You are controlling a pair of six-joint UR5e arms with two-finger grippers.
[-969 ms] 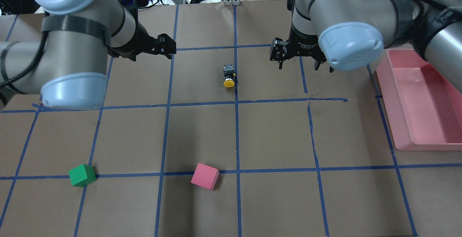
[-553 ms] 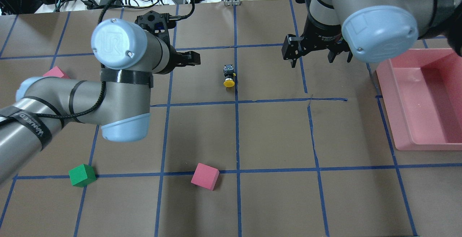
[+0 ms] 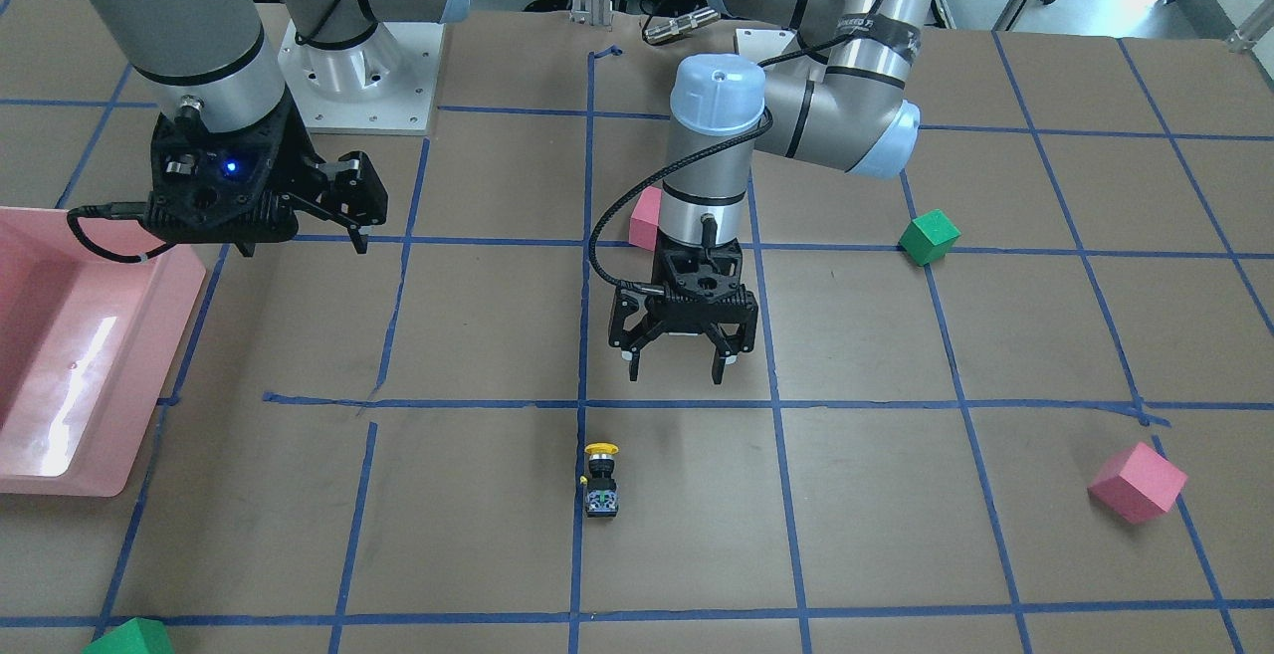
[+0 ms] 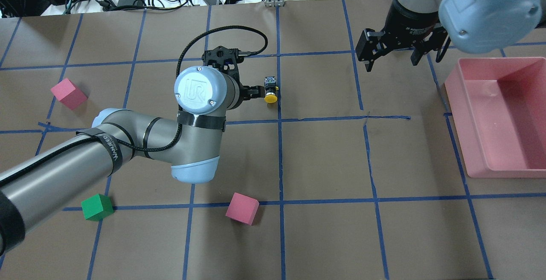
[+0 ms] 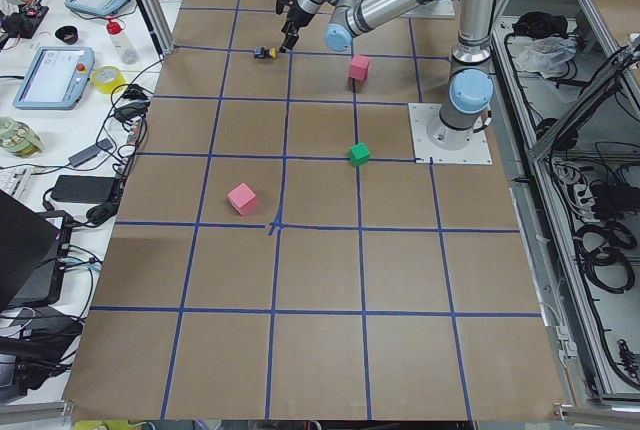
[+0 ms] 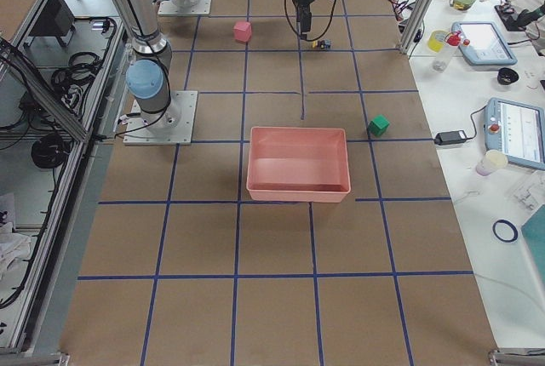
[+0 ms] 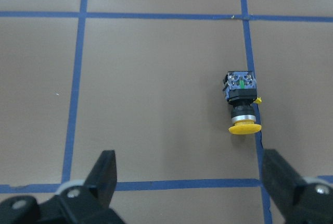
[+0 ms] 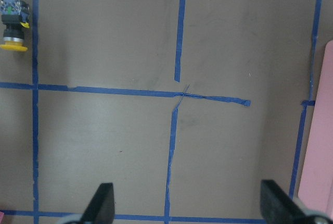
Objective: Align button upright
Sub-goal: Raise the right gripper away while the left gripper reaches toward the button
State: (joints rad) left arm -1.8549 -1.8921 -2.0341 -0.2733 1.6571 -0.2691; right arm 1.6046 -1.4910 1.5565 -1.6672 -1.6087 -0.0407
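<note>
Hanging with jaws spread wide and empty, left gripper (image 3: 677,373); near it on the right, button (image 4: 270,90) lying on its side, long axis along a blue tape line (image 4: 279,152), yellow cap toward the robot, grey base away; farther right, right gripper (image 4: 391,63), jaws likewise apart, beside pink tray (image 4: 463,122).

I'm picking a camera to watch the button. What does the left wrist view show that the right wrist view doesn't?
Only the left wrist view: the open left tool, with the whole button ahead of it, nearer its right finger.
Only the right wrist view: the open right tool and the pink tray edge; the button sits far off at the frame's top left edge.
Both: the button lying on its side beside a blue tape line.
</note>
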